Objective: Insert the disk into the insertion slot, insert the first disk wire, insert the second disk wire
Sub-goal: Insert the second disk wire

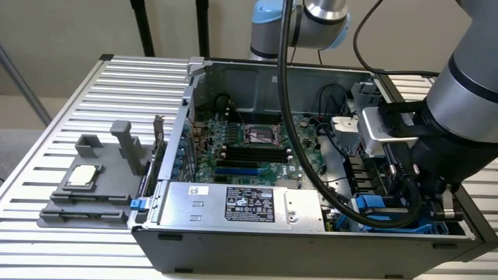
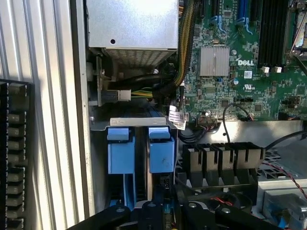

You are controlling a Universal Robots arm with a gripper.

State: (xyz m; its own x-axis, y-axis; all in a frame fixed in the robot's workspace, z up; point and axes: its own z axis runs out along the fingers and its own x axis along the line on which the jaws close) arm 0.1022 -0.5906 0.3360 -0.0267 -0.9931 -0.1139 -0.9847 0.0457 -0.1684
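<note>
Even, soft light falls from above across my workspace; the ribbed metal table (image 1: 86, 93) reads bright with pale sheen along its ridges, without harsh glare. The open computer case (image 1: 311, 239) holds deeper shade along its near wall, and the motherboard (image 1: 249, 146) sits dimmer than the silver power supply box (image 1: 233, 204), which catches the light cleanly. My arm (image 1: 467, 99) looms large and slightly soft at the exterior view's right. From my wrist, the blue clips (image 2: 139, 151) are lit crisply, dark parts nearest the lens blurred in shadow, the heatsink (image 2: 214, 61) glinting
</note>
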